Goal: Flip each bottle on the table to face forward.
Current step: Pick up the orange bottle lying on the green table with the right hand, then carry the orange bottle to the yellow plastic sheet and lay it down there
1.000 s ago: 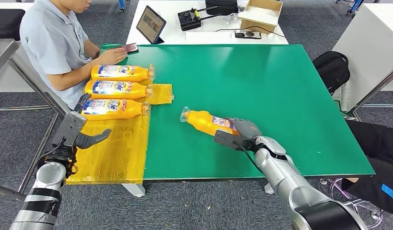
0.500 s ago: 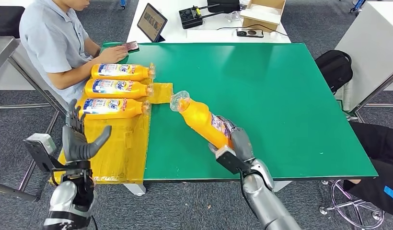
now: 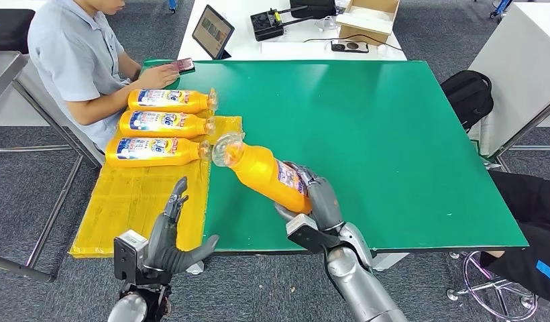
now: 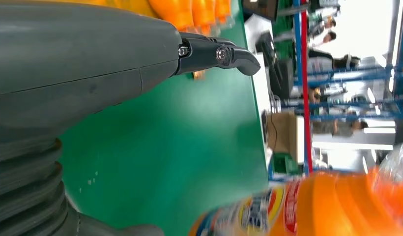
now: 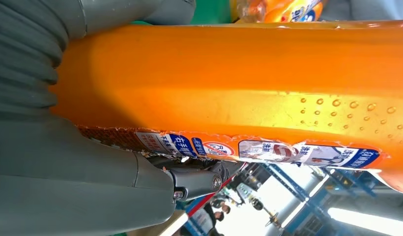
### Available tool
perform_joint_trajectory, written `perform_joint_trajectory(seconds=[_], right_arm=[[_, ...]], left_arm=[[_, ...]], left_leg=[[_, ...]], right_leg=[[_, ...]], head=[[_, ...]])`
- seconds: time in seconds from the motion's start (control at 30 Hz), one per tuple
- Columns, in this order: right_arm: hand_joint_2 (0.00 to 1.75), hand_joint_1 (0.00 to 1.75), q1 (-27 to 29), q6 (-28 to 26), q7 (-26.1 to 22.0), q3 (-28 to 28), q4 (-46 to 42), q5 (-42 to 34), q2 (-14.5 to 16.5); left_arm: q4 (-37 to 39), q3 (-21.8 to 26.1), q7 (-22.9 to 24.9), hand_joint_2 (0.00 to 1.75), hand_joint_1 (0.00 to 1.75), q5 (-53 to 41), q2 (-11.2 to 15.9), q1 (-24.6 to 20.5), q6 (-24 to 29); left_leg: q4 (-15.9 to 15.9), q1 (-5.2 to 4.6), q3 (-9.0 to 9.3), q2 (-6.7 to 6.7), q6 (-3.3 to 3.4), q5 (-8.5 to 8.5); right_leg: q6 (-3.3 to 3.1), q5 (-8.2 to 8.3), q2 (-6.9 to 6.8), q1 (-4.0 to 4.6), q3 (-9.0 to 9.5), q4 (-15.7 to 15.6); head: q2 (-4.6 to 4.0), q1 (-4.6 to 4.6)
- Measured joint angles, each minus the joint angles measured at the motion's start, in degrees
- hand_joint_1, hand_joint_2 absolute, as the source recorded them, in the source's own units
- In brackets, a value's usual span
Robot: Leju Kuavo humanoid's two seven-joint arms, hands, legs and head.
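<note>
The robot hand (image 5: 106,162) grips an orange bottle (image 5: 229,88), its grey thumb and ribbed cover pressed along the bottle's side. A torn label (image 5: 258,150) with blue and red print runs along one edge, and small moulded bumps dot the plastic. Past it, more orange bottles (image 5: 283,10) lie on the green desk (image 5: 209,12).

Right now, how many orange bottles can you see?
4. Three lie in a row on the yellow sheet: far bottle, middle bottle, near bottle. The right hand holds the fourth bottle above the green table.
</note>
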Motion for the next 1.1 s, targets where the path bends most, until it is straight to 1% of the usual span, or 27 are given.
perform_joint_trajectory(seconds=[0.1, 0.2, 0.33, 0.47, 0.6, 0.77, 0.93, 0.97, 1.0, 1.03, 1.1], right_arm=[[1.75, 1.75, -1.24, 0.68, 0.02, 1.21, 1.25, -0.02, 0.59], [1.75, 1.75, -2.89, 0.16, 0.01, 2.63, 3.38, 0.57, 1.78], [1.75, 1.75, -3.77, -0.22, -0.09, 3.49, 4.55, 0.93, 2.5], [1.75, 1.75, -4.92, -2.24, -1.62, 6.65, 7.18, 2.78, 4.46], [1.75, 1.75, -5.04, -3.34, -2.83, 10.06, 9.53, 3.12, 6.1], [1.75, 1.75, -5.02, -2.98, -5.43, 14.15, 11.57, 2.33, 7.08], [1.75, 1.75, -5.04, -1.48, -5.74, 17.65, 12.57, 0.25, 7.67], [1.75, 1.75, -5.09, -1.27, -5.74, 18.18, 12.73, -0.22, 7.74], [1.75, 1.71, -5.2, -1.14, -5.73, 18.66, 12.92, -0.67, 7.8], [1.75, 1.53, -5.36, -1.09, -5.73, 19.02, 13.13, -0.98, 7.84], [1.75, 0.66, -5.75, -1.07, -5.72, 19.53, 13.57, -1.28, 7.89]], left_arm=[[0.2, -0.92, -0.22, 1.75, 0.0, 1.07, -0.44, -0.04, -1.8], [0.27, -1.82, 0.02, 1.75, 0.0, 3.39, -1.15, -0.26, -3.43], [0.36, -2.27, 0.51, 1.75, 0.0, 4.43, -1.5, -0.39, -3.96], [1.67, -2.45, 3.49, 1.75, 0.0, 10.67, -2.51, -1.43, -5.24], [2.73, -2.49, 4.46, 1.75, 0.0, 13.87, -3.22, -2.59, -5.07], [3.42, -2.98, 4.57, 1.75, 0.0, 16.71, -3.51, -3.61, -5.32], [3.61, -3.42, 3.0, 1.75, 0.0, 18.33, -3.67, -4.45, -4.67], [3.56, -3.46, 2.6, 1.75, 0.03, 18.67, -3.67, -4.5, -4.76], [3.51, -3.5, 2.28, 1.75, 0.43, 19.02, -3.66, -4.51, -4.89], [3.44, -3.52, 2.06, 1.75, 0.86, 19.28, -3.66, -4.47, -5.02], [3.32, -3.55, 1.85, 1.75, 1.71, 19.63, -3.65, -4.39, -5.18]], left_leg=[[0.0, 0.0, 0.0, 0.01, 0.0, 0.0], [0.0, 0.0, 0.0, 0.01, 0.0, 0.0], [0.0, 0.0, 0.0, 0.0, 0.0, 0.0], [0.0, 0.0, 0.0, 0.01, 0.0, 0.0], [0.0, 0.01, 0.0, 0.0, 0.0, 0.0], [0.0, 0.01, -0.01, 0.01, 0.0, 0.0], [0.0, 0.01, -0.01, 0.01, 0.0, 0.0], [0.0, 0.01, -0.01, 0.02, 0.0, 0.0], [0.0, 0.01, -0.01, 0.02, 0.0, 0.0], [0.0, 0.01, -0.01, 0.02, 0.0, 0.0], [0.0, 0.01, -0.01, 0.02, 0.0, 0.0]], right_leg=[[0.0, 0.0, 0.01, 0.0, 0.0, 0.01], [0.0, 0.0, 0.0, 0.0, -0.01, 0.0], [0.0, 0.0, 0.0, 0.0, -0.01, 0.0], [0.0, 0.0, 0.0, 0.0, -0.02, 0.01], [0.0, 0.0, 0.0, 0.01, -0.03, 0.01], [0.0, 0.0, 0.0, 0.0, -0.04, 0.0], [0.0, 0.0, 0.01, 0.0, -0.05, 0.0], [0.0, 0.0, 0.01, 0.0, -0.06, 0.0], [0.0, 0.0, 0.01, 0.0, -0.06, 0.0], [0.0, 0.0, 0.01, 0.0, -0.07, 0.0], [0.0, 0.0, 0.01, 0.0, -0.07, 0.0]], head=[[0.0, -0.01], [0.0, 0.01], [0.0, 0.0], [0.0, 0.01], [0.0, 0.01], [0.0, 0.01], [0.0, 0.0], [0.0, 0.0], [0.0, 0.0], [0.0, 0.0], [0.0, 0.01]])
